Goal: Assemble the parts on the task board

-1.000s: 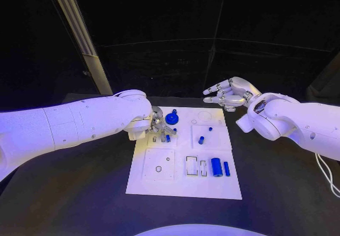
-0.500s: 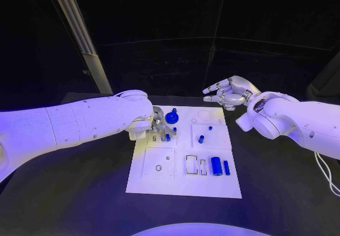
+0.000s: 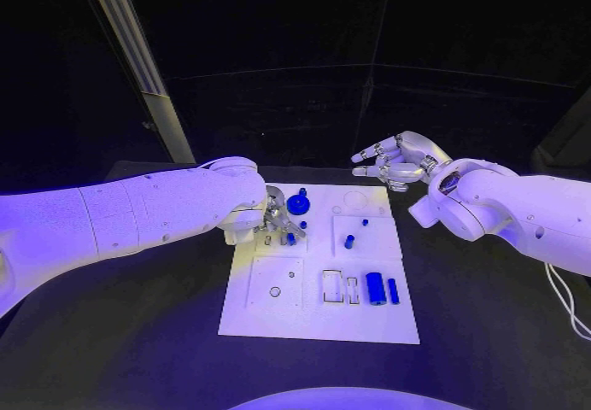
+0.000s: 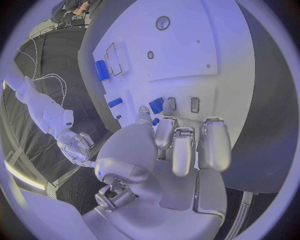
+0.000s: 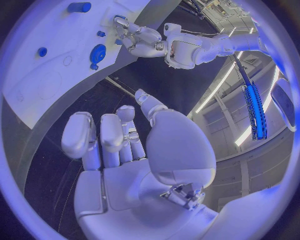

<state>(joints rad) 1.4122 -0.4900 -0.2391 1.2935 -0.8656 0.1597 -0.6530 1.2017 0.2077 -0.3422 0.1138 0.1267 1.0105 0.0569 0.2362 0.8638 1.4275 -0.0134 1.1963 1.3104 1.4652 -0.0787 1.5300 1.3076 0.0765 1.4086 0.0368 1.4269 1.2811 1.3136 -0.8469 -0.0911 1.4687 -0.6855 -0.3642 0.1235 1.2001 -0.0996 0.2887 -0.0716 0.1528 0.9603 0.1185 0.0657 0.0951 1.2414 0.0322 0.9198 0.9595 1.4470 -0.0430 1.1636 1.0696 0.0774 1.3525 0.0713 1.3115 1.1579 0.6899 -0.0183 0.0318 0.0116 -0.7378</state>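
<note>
left arm: reaches in low, wrist bent down | left hand [image 3: 278, 218]: fingers curled downward, tips close together; whether it holds anything cannot be told | right arm: raised, elbow bent | right hand [image 3: 394, 161]: lifted, fingers apart, holding nothing

A: The silver left hand [image 3: 276, 218] covers part of the flat white task board [image 3: 286, 320] in the head view; what its fingertips touch there can't be told.

B: The small blue piece [image 4: 156, 105] by those fingertips in the left wrist view is partly hidden, shape unclear.

A: Whether the hand holds it, unclear too.

B: The round blue knob part [image 5: 97, 53] and the short blue cylinder [image 5: 79, 7] are too small for detail in the right wrist view.
</note>
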